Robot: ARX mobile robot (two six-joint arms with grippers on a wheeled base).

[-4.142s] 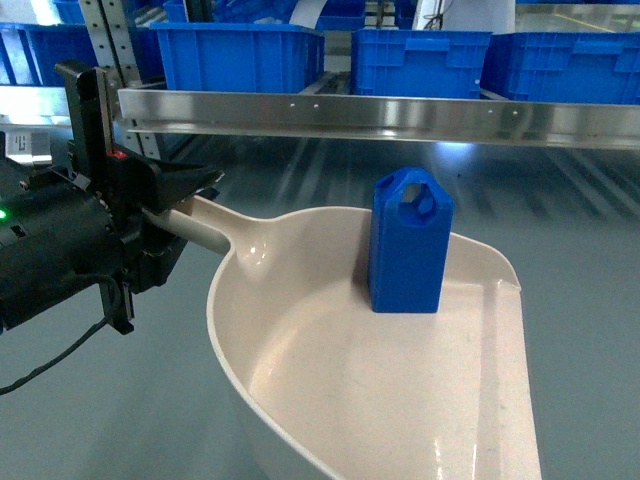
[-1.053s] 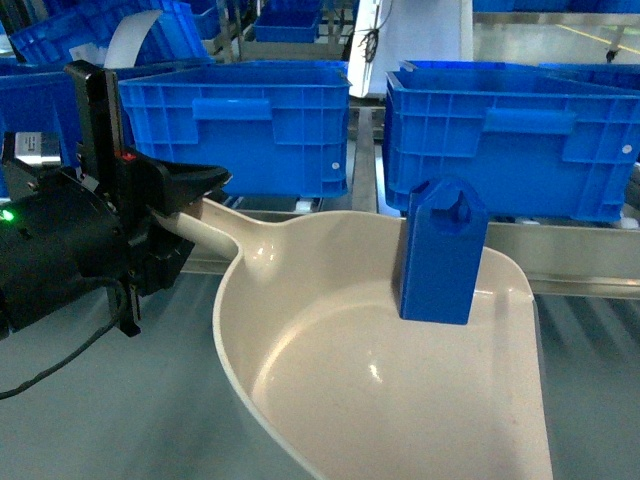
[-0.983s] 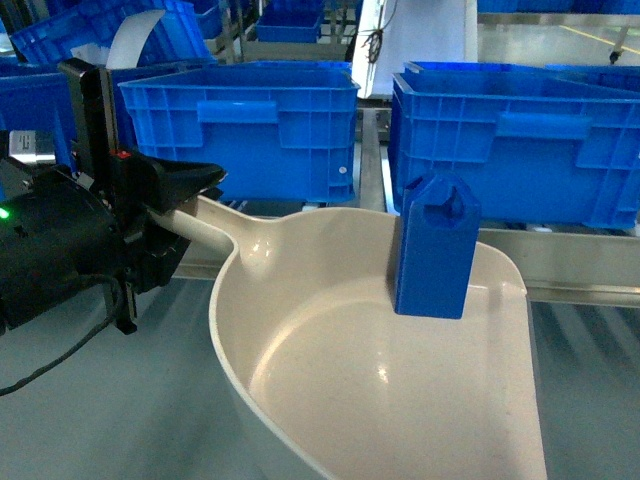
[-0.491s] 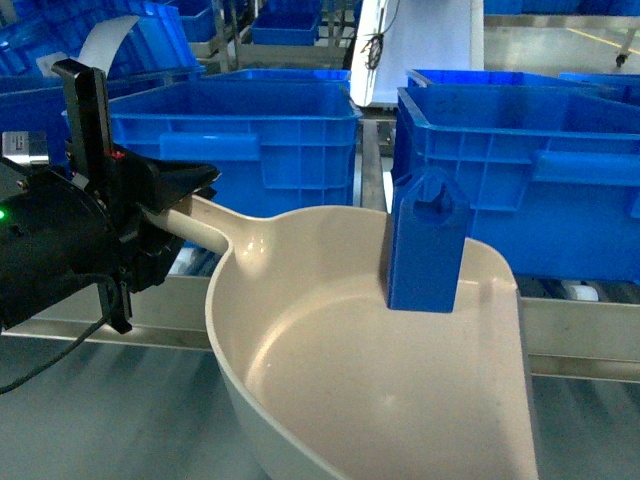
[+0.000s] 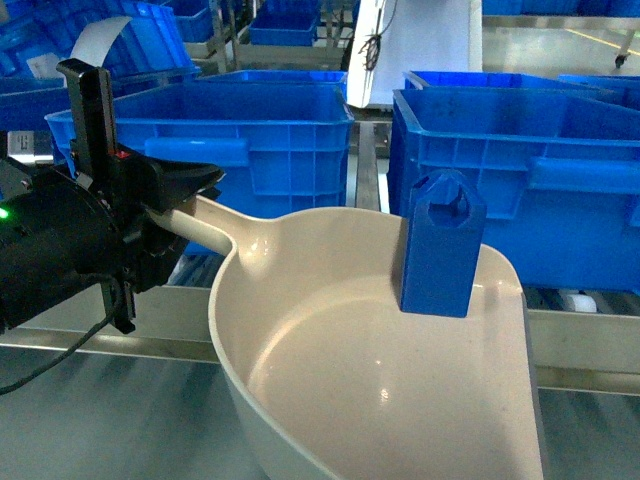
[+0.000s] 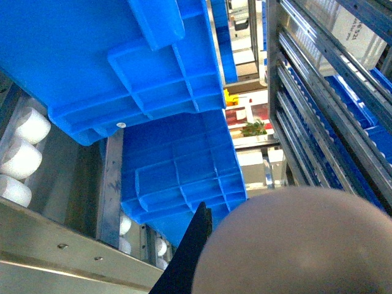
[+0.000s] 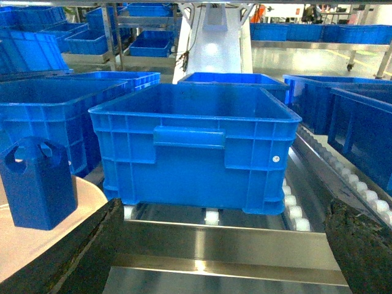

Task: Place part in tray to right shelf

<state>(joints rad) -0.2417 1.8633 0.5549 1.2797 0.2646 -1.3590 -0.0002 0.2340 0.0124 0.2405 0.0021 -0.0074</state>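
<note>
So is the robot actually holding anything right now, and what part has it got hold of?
Yes. The left gripper holds the cream tray by the end of its long handle. The blue part stands upright inside the tray, ungripped. The right gripper is open, holding nothing.

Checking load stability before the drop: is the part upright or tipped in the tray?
Upright. The part stands on its base in the tray, peaked top with cut-out holes uppermost; the right wrist view shows the same.

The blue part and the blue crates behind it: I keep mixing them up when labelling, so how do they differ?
The part is a small, narrow upright block with a peaked, pierced top; the crates are wide, open-topped and ribbed. The part stands in the cream tray, held by the left gripper; the crates sit on the roller shelf. Both are bright blue plastic.
</note>
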